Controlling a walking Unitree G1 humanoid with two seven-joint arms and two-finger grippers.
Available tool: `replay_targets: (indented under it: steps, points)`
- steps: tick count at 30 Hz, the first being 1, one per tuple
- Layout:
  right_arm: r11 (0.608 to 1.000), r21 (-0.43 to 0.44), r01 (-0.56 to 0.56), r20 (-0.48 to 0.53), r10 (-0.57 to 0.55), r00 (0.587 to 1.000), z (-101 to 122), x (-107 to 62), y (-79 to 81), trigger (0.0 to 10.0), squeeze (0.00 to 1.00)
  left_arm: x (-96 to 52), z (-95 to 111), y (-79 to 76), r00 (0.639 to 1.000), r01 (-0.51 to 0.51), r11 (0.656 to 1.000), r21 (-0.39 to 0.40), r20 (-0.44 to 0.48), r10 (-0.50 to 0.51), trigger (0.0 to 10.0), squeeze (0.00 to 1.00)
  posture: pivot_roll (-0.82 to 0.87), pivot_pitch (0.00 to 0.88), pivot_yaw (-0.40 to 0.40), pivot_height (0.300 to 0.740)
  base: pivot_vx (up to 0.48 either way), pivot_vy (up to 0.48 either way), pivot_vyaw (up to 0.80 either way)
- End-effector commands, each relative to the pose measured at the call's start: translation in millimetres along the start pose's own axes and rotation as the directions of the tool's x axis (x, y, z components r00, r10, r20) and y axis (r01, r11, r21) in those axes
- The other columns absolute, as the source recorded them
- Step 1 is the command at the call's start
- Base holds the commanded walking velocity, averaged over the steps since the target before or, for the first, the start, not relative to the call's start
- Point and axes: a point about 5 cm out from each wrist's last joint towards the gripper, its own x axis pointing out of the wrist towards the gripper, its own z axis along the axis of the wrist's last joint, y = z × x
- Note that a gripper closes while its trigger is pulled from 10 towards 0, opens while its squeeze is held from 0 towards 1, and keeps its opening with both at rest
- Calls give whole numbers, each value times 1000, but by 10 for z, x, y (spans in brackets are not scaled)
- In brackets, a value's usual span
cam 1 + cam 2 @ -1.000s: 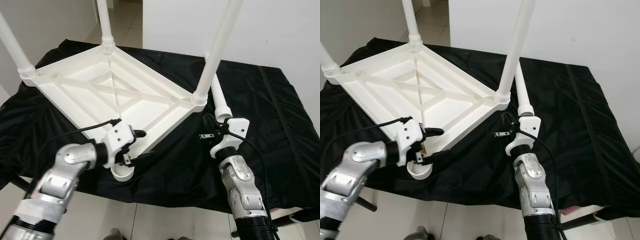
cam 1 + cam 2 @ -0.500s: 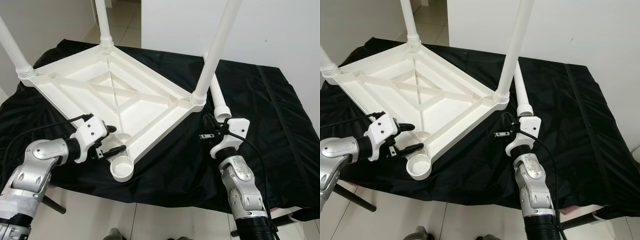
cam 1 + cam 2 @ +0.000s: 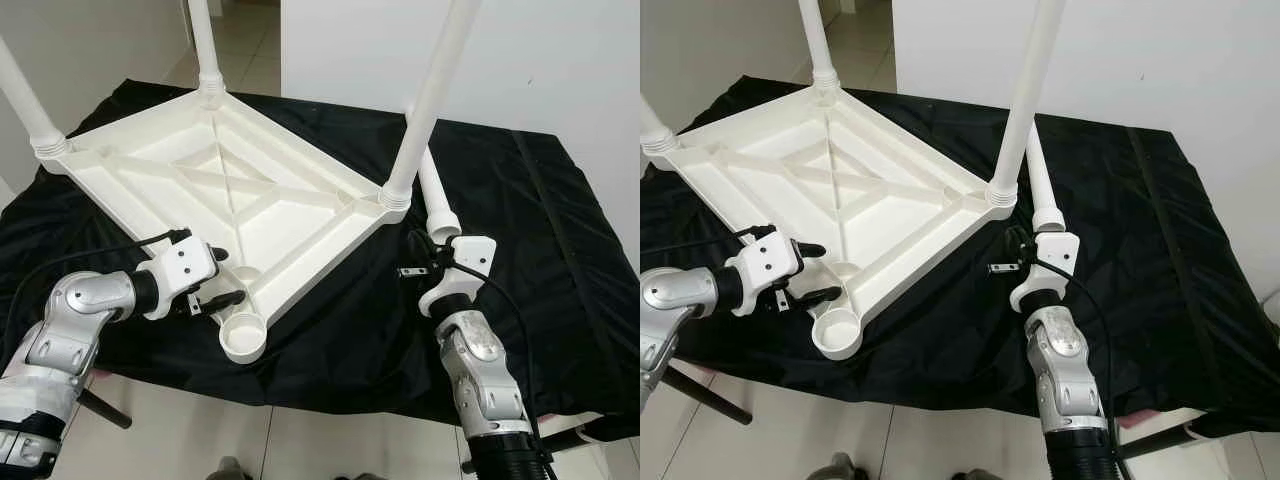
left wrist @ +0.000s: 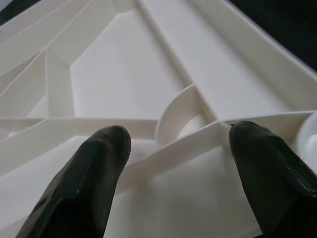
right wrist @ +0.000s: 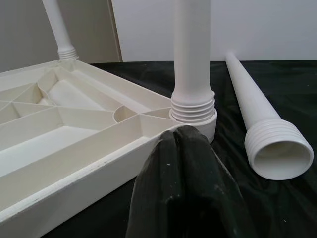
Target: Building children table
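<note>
No readable text anywhere in these shots, no labels, brand marks, numbers or signs on anything.

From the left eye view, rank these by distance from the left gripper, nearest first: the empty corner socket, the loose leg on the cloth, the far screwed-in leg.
1. Empty corner socket, just beside the left gripper, at the tabletop's near corner.
2. Loose leg, lying on the cloth to the right.
3. Far screwed-in leg, upright at the back corner.
</note>
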Motion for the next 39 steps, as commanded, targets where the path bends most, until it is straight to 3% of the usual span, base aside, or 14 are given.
replay_targets:
  steps: [1,5,11,14,21,22,26,30,35,39]
  points:
    - [1000,-4,11,-14,-11,1000,-11,-1,-24,10000,0,-38,-109,104,980,-191,982,-13,-57,190,10000,0,113,97,-34,740,0,0,0]
    - [1000,-4,16,-15,-16,1000,-12,-10,-26,10000,0,-74,-132,170,972,-223,975,-8,-73,222,10000,0,112,99,-31,740,0,0,0]
    - [1000,-6,20,-19,-20,1000,-20,-26,-23,10000,0,-44,-191,98,976,-196,980,16,-92,197,10000,0,108,100,-32,740,0,0,0]
    - [1000,-12,21,-20,-21,1000,-13,-17,-40,10000,0,142,-131,-177,994,-80,994,69,-66,84,10000,0,106,100,-35,740,0,0,0]
    - [1000,-13,26,-27,-27,999,-15,-3,-57,10000,0,284,0,-318,999,-47,997,62,-6,47,10000,0,102,99,-38,740,0,0,0]
    - [999,-18,40,-43,-41,998,-29,13,-68,10000,0,417,160,-426,998,-31,998,53,57,28,10000,0,100,98,-38,740,0,0,0]
    - [999,-23,47,-52,-48,997,-41,23,-68,10000,0,549,321,-519,993,-18,999,45,115,13,10000,0,102,98,-40,740,0,0,0]
    - [999,-21,44,-54,-45,998,-45,27,-56,10000,0,638,348,-576,993,4,998,57,121,-11,10000,0,105,99,-41,740,0,0,0]
    - [999,-21,42,-53,-43,998,-44,27,-55,10000,0,646,305,-574,994,24,997,77,100,-32,10000,0,106,99,-37,740,0,0,0]
    - [999,-23,45,-52,-46,998,-40,22,-69,10000,0,583,196,-457,997,49,994,100,54,-55,10000,0,101,100,-26,740,0,0,0]
